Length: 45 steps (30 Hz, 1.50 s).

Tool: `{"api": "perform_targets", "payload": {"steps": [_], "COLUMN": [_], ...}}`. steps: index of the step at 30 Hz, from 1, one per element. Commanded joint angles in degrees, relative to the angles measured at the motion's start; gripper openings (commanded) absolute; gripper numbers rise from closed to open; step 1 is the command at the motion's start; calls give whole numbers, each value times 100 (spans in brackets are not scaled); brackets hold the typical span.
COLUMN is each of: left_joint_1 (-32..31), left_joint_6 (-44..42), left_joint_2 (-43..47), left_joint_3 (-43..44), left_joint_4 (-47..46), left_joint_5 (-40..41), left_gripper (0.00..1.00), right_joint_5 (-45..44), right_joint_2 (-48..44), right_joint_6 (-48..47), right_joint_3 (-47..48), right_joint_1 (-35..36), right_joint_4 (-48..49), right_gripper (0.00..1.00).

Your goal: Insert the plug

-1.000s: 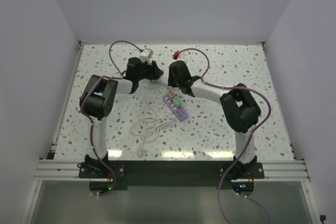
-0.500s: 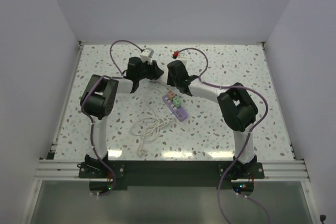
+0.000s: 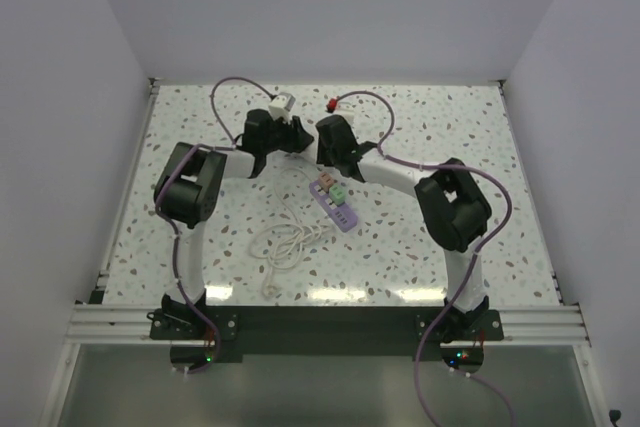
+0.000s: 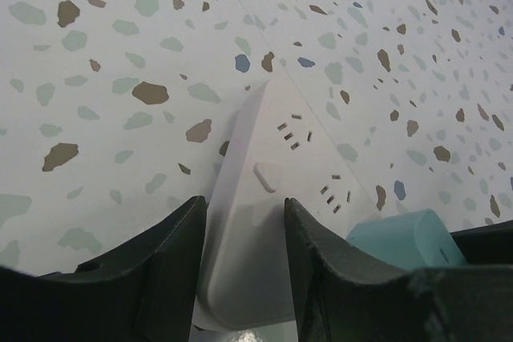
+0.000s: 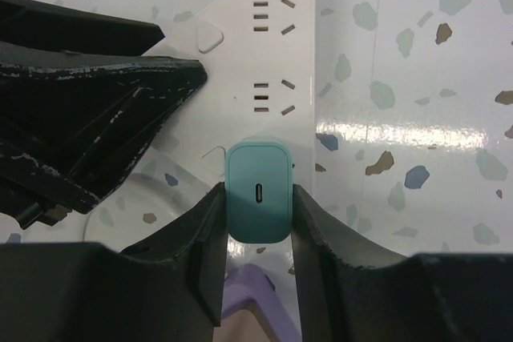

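Item: teal plug (image 5: pixel 257 178), clamped between the right jaws, poised over one end of the white power strip (image 4: pixel 280 150), just past its two free sockets. The prongs are hidden, so seating cannot be told.
Power strip: lying on the speckled bench (image 4: pixel 120 54), its other end clamped by the left jaws.
Risk: prongs off the slots would jam or shove the strip askew, and a weak left hold would let it slide.

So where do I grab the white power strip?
Grip the white power strip across its width at the button end, coming from that end like the left gripper: its long edges are straight but slant towards each other, leaving sockets free for the teal plug.
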<state>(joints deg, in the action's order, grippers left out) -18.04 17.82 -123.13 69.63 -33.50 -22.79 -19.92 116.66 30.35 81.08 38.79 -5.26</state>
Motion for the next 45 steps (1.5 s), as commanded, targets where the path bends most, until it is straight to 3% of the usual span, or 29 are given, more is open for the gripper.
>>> {"api": "perform_targets", "payload": {"steps": [1, 7, 17, 18, 19, 22, 25, 29, 38, 45], "left_joint_1": [-340, -349, -340, -340, -340, -340, -331, -305, 11, 11], "left_joint_6": [98, 63, -51, -34, -33, -42, 10, 116, -77, -165], "left_joint_2": [17, 157, 605, 780, 886, 1291, 1756, 2538, 4576, 5615], "left_joint_3": [-116, -203, -396, -449, -493, -669, -906, -1309, -1680, -1874], "left_joint_4": [326, 274, 203, 177, 133, 63, 27, 141, 2267, 3172], "left_joint_5": [-534, -429, -201, -174, -139, 28, 283, 1184, 3217, 3649], "left_gripper": [49, 49, 50, 52, 55, 66, 86, 96, 100, 100], "right_joint_5": [824, 438, -222, -292, -310, -223, -153, 23, 76, -11], "right_joint_2": [464, 60, -1503, -1671, -1830, -2480, -3078, -3685, -4871, -5417], "right_joint_6": [-133, -450, -1101, -1171, -1206, -1303, -1382, -1400, -1541, -1374], "right_joint_3": [-365, 74, 295, 216, 137, -214, -601, -1294, -2499, -2992], "right_joint_1": [252, 252, 156, 95, 59, -143, -397, -898, -1935, -2200], "right_joint_4": [-2199, -2190, -2155, -2138, -2111, -1944, -1821, -1593, -1153, -1048], "right_gripper": [41, 59, 74, 81, 99, 99, 99, 99, 99, 99]}}
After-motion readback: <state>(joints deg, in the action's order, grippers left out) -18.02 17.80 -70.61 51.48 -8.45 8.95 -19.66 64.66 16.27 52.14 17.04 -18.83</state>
